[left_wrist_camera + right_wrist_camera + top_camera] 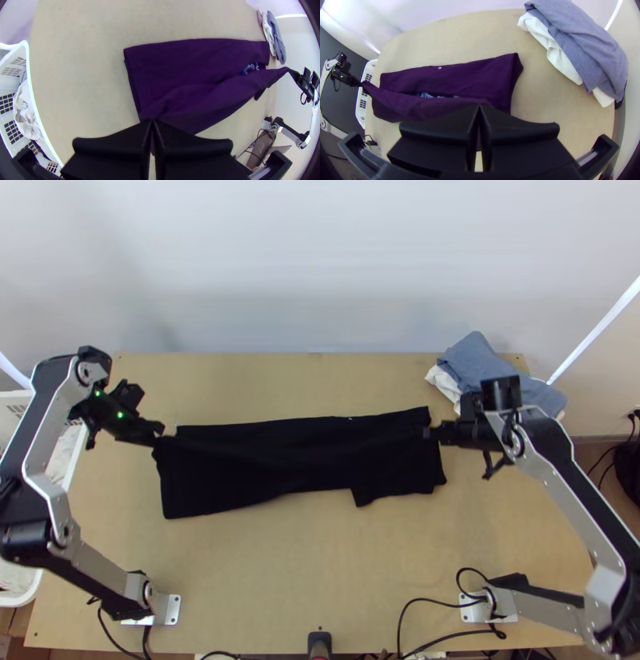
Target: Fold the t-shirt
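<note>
T-shirt (pixel 280 460), dark, apparently part-folded

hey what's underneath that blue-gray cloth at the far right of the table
White cloth pokes out along one side of the blue-gray cloth; most of what lies beneath is covered.

A pale wooden table (pixel 264 564) bears a black cloth t-shirt (pixel 296 456), folded into a wide band, partly raised. Beyond the t-shirt's right end sits a stack of blue-grey and white cloth (pixel 488 368); nearer than the t-shirt are two silver metal base plates (pixel 172 610) and thin black cables (pixel 424 600).
</note>
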